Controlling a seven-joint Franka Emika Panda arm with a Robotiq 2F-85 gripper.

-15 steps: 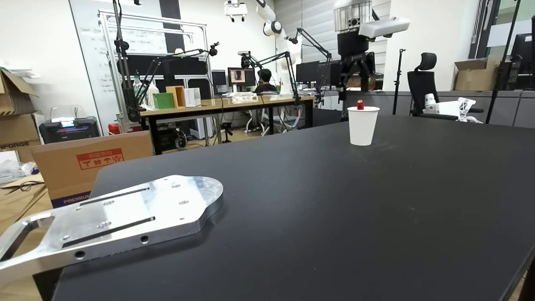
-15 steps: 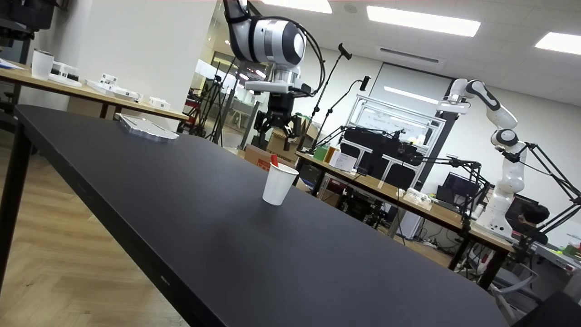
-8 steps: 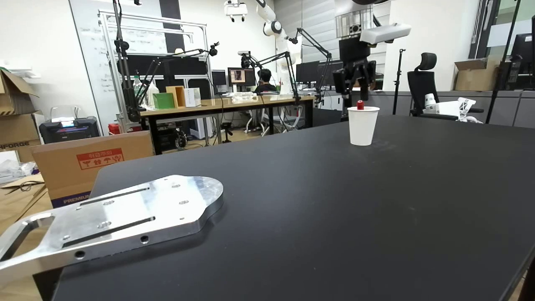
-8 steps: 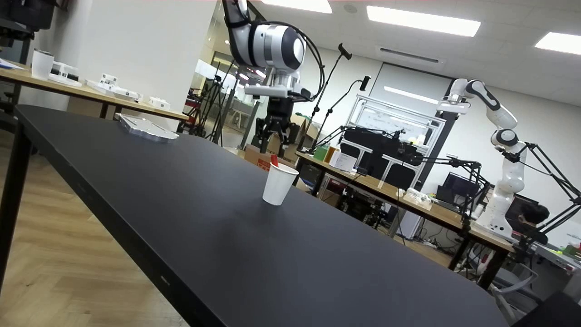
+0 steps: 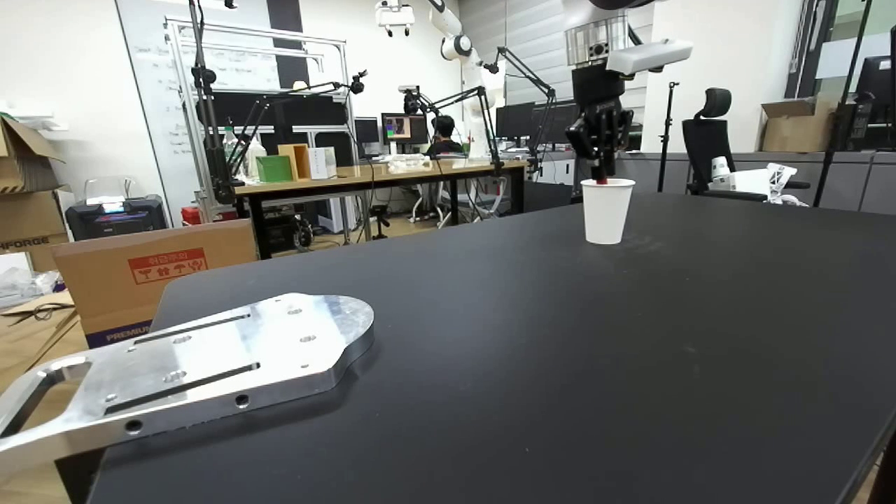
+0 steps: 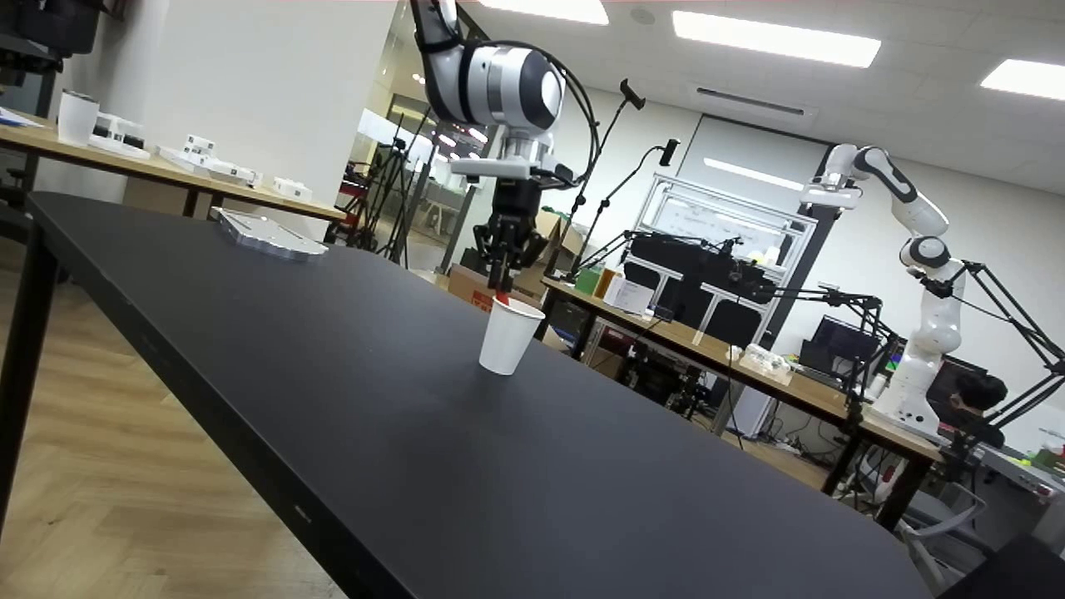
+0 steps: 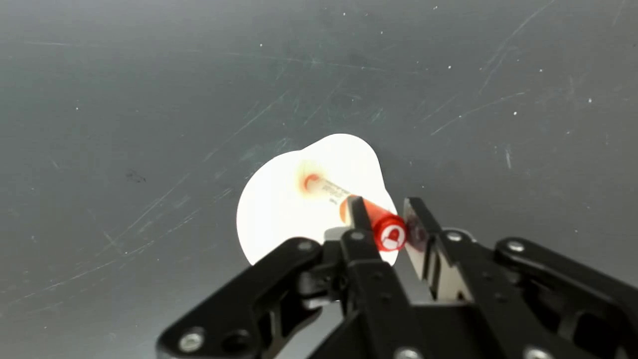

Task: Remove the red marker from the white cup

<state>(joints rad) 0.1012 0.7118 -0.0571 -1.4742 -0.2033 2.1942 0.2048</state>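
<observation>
On the black table stands the white cup, upright in both exterior views. Inside it leans the red marker, its red cap pointing up at the wrist camera and its lower end down in the cup. My gripper is just above the cup's rim, shut on the marker's cap, with one finger on either side. In an exterior view, the gripper hides most of the cap, and only a bit of red shows between the fingertips and the cup.
A silver metal plate with a handle lies on the black table, overhanging its edge in this view. Beyond the table are a cardboard box and a wooden workbench with another white robot arm behind it.
My gripper has come down over the cup, and its jaws have closed from wide apart onto the red marker's cap. The cup has shifted very slightly.
</observation>
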